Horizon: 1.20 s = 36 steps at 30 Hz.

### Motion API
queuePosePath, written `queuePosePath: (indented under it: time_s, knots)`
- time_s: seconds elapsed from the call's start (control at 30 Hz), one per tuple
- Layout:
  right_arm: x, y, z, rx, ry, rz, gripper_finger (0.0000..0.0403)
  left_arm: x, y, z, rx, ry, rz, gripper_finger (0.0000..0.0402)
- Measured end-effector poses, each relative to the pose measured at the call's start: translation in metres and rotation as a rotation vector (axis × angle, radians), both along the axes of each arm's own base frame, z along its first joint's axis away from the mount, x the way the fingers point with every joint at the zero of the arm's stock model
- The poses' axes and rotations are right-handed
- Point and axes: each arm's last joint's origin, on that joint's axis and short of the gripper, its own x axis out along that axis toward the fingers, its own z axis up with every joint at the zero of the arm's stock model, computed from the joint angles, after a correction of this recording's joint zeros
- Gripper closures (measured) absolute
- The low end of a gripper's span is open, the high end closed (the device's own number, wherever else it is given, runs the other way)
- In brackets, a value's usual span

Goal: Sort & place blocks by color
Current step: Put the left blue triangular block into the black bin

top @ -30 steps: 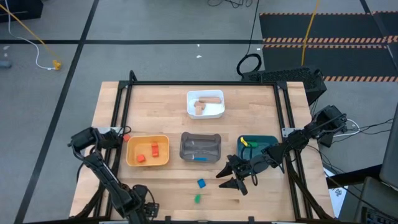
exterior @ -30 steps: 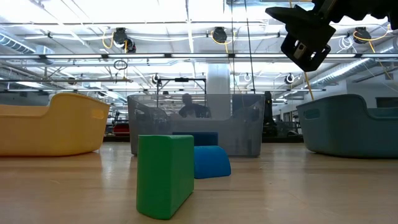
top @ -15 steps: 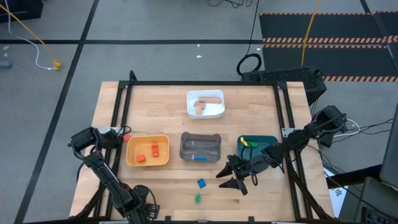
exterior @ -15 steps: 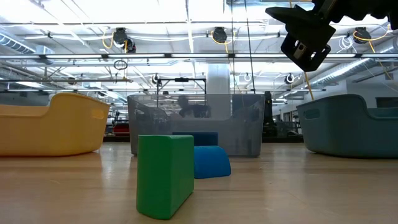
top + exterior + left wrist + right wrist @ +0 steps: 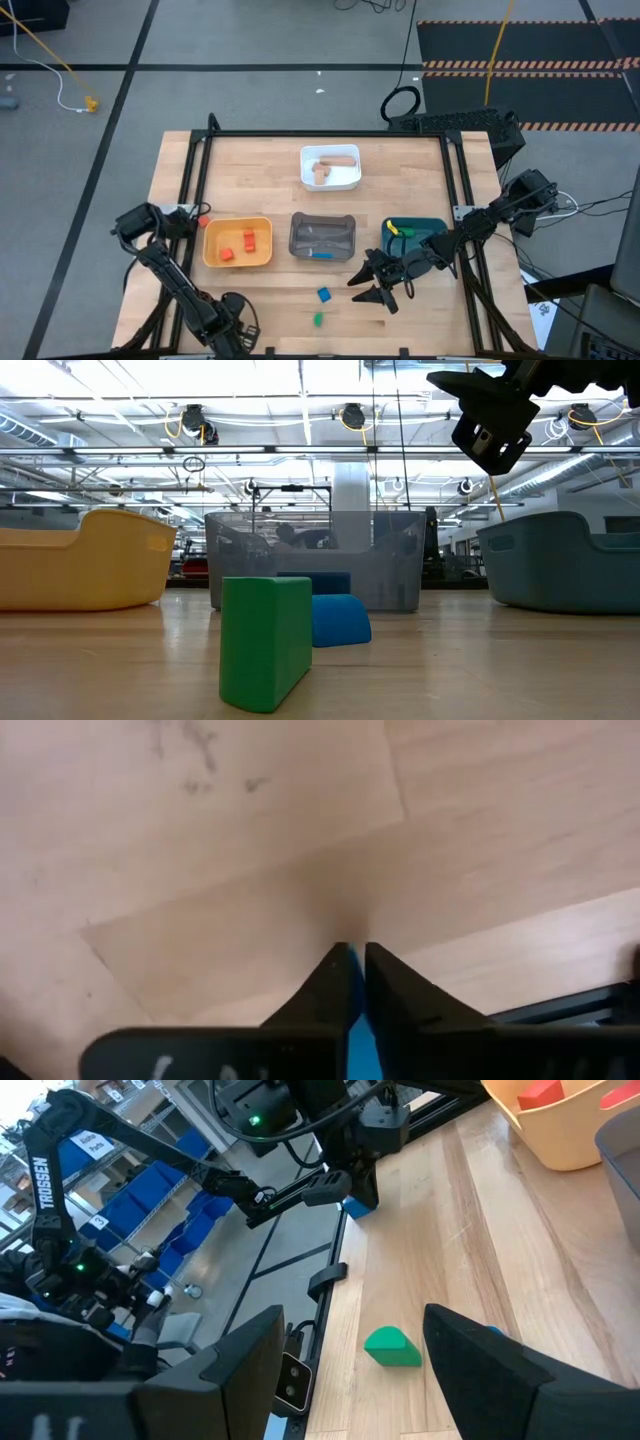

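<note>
Left gripper (image 5: 356, 982) down at the table's near-left corner, jaws clamped on a blue block (image 5: 354, 1020); right gripper (image 5: 385, 283), jaws apart, hovers nearer the loose green block (image 5: 318, 319) by the near edge.

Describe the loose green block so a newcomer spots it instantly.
Start at the grey tray in the middle of the row of three. On bare wood between it and the table's near edge lie two loose blocks; the green block is nearer the edge, past the blue block.
</note>
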Motion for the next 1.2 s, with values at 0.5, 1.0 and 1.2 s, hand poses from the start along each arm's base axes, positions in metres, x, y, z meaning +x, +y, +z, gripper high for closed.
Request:
queuePosePath:
  time_s: [0.5,1.0,1.2]
  knots:
    - [0.0,0.0,0.0,0.0,0.0,0.0,0.0172,0.005,0.006,-0.001,0.017,-0.004,-0.054,0.0363]
    - [0.0,0.0,0.0,0.0,0.0,0.0,0.0172,-0.004,0.024,0.036,0.093,-0.099,-0.034,0.034]
    - [0.0,0.0,0.0,0.0,0.0,0.0,0.0172,-0.009,0.016,0.045,0.014,-0.129,0.038,0.0318]
